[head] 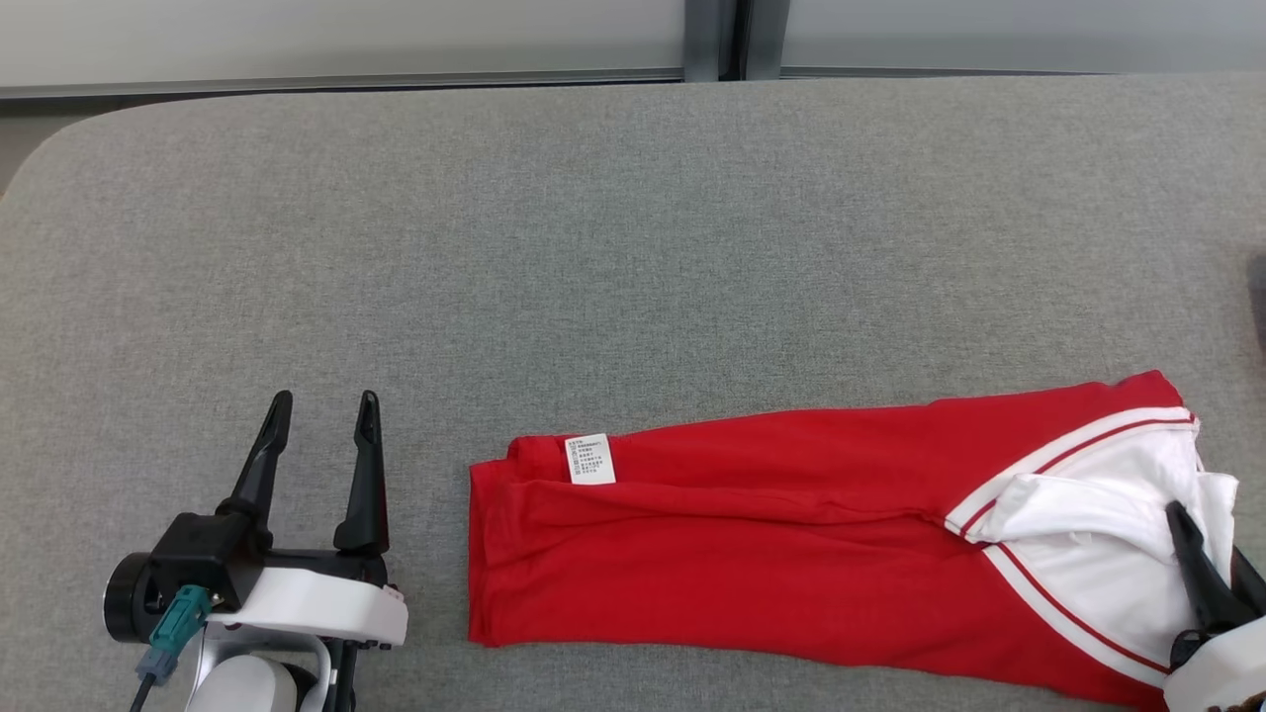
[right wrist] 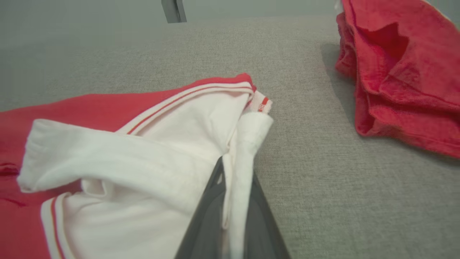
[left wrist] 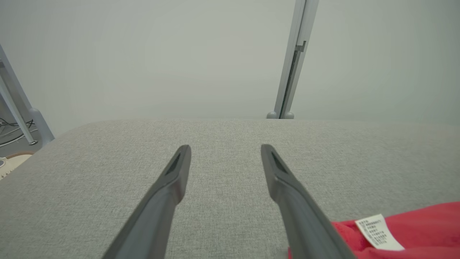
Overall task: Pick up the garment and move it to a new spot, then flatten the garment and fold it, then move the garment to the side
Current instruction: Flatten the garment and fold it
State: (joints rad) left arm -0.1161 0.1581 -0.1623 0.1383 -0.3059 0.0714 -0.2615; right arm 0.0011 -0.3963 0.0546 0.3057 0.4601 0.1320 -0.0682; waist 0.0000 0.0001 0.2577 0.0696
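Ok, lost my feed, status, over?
Right end effector shut on white end of red-and-white garment. Left end effector open, empty. Another red cloth lies apart.

Bare table (head: 593, 247) beyond the garment (head: 742, 554) — another red cloth (right wrist: 402, 82) near its white end

I see the garment (head: 752, 534) folded into a long red band, lying flat, low and right in my head view; white striped end rightmost, label (head: 589, 460) at left.
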